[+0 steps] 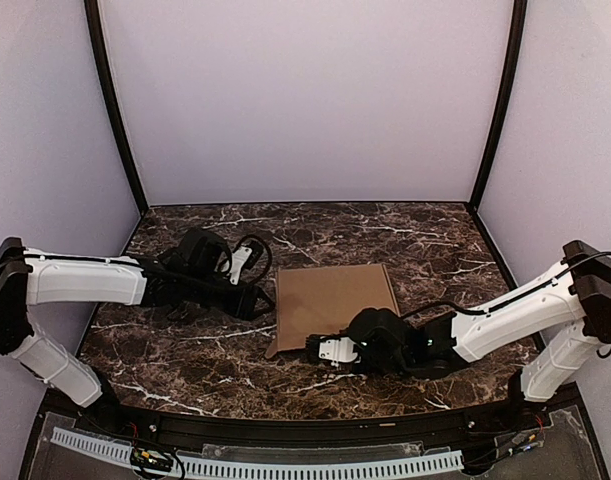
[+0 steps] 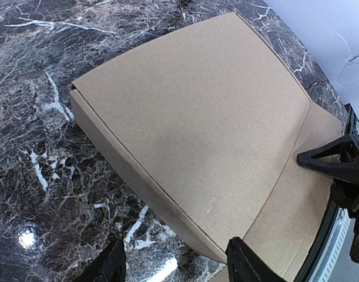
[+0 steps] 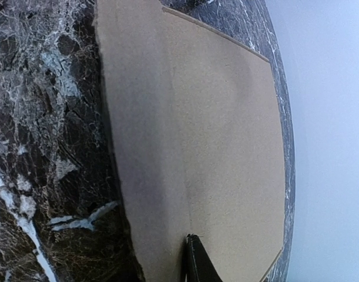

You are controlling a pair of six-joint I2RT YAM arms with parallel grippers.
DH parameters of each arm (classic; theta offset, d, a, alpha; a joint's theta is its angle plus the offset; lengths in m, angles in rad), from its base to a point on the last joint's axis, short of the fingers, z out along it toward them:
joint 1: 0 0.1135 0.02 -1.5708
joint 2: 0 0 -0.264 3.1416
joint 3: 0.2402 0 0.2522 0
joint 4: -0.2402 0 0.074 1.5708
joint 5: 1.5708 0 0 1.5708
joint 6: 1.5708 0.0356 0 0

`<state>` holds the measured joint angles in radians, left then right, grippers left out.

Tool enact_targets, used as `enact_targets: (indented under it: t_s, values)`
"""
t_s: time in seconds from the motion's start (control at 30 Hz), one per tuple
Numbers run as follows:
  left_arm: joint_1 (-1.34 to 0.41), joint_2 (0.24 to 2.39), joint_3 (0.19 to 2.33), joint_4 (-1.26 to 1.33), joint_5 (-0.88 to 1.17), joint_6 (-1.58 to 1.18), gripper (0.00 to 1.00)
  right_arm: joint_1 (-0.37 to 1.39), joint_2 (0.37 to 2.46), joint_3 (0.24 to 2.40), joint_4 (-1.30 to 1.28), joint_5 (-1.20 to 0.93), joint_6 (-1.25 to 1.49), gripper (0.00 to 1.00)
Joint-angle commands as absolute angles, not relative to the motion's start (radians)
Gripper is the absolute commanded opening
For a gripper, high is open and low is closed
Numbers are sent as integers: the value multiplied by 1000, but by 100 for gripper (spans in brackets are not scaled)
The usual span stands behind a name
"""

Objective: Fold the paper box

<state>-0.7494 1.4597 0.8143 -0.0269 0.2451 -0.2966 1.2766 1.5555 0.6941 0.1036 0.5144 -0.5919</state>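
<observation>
Marbled tabletop (image 1: 415, 235), lilac walls (image 1: 305, 100); box (image 1: 335, 295) lay centred, left fingers (image 2: 111, 265) apart at 9 o'clock; right fingers (image 3: 194, 261) at 6, only one showing, closure unclear.

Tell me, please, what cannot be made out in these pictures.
- Inside of the box: every view, its closed lid covers it.
- Right gripper: right wrist view shows one finger; the other is out of sight, so a grip on the flap cannot be judged.
- Left gripper: left wrist view, bottom edge cuts its fingers below the tips.
- Box's near edge: top view, the right gripper covers part.
</observation>
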Motion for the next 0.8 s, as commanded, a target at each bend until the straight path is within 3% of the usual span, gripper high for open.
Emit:
enact_targets:
  t_s: [0.0, 0.23, 0.77]
  values:
    - [-730, 1422, 791, -43, 260, -305, 58, 1283, 1585, 683, 29, 494, -576, 11]
    - [-711, 1441, 772, -12, 259, -323, 58, 1283, 1560, 678, 20, 501, -583, 0]
    - [-677, 1535, 722, 279, 436, -500, 61, 1284, 1325, 524, 60, 424, -529, 0]
